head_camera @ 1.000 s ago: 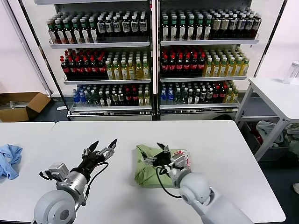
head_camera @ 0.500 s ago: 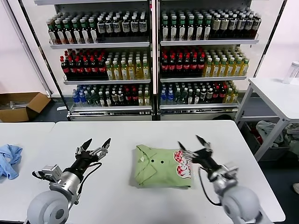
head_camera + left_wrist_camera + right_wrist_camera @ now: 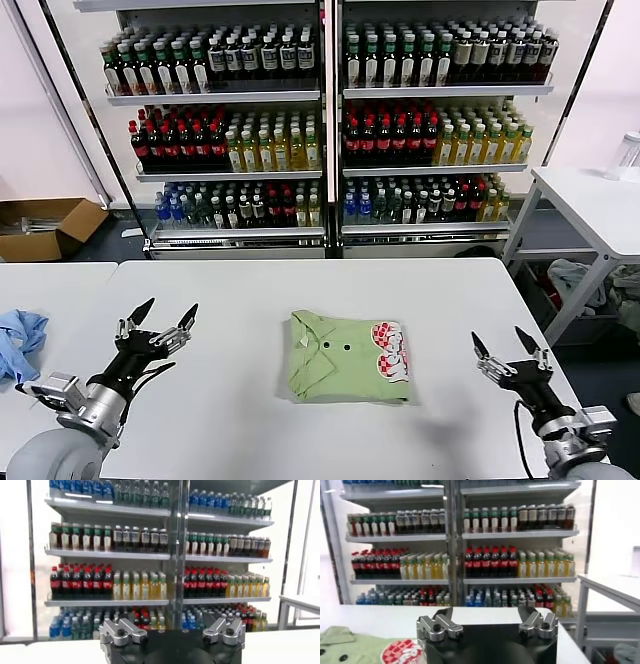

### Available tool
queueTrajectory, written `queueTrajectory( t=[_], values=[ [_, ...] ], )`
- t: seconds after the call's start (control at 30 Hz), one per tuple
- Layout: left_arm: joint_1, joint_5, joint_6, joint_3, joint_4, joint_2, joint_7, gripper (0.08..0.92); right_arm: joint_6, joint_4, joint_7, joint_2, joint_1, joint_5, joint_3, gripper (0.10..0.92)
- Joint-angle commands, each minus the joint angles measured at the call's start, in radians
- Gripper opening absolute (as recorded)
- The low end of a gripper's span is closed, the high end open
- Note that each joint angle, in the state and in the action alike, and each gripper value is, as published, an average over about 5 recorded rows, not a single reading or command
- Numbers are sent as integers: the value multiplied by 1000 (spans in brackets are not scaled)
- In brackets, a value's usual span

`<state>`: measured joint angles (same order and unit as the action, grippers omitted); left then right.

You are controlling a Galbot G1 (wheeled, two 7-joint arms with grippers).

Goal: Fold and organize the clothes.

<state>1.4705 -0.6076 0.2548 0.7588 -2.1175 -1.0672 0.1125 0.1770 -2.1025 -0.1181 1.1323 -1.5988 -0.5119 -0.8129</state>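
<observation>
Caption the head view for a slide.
Folded green polo shirt on the white table; left gripper and right gripper open, apart from it.

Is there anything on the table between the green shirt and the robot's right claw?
No. In the head view, only bare white table lies between the folded green shirt and the open right gripper.

Soft cloth on a smooth matt table

The folded green shirt (image 3: 348,357) is soft matt cloth with a red-and-white printed patch; the white table (image 3: 250,290) looks smooth and matt. Near its left edge lies crumpled blue cloth (image 3: 20,342). Both hands, left (image 3: 158,318) and right (image 3: 508,349), show dull grey metal and black plastic.
</observation>
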Motion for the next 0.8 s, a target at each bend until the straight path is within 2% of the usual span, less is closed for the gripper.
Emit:
queueTrajectory(
  t=[0.03,0.2,0.47,0.8],
  values=[
    [58,64,-53,100,-9,-44,94,823,-10,-34,-54,44,-76,-24,-125,823],
    [55,75,-50,130,-38,-105,130,823,-43,-61,-109,78,-80,-13,-111,823],
    [71,159,-54,152,-80,-186,179,823,-61,-54,-165,122,-76,88,-95,823],
    [84,233,-65,172,-106,-196,233,823,-53,-44,-192,151,-50,96,-152,823]
  ],
)
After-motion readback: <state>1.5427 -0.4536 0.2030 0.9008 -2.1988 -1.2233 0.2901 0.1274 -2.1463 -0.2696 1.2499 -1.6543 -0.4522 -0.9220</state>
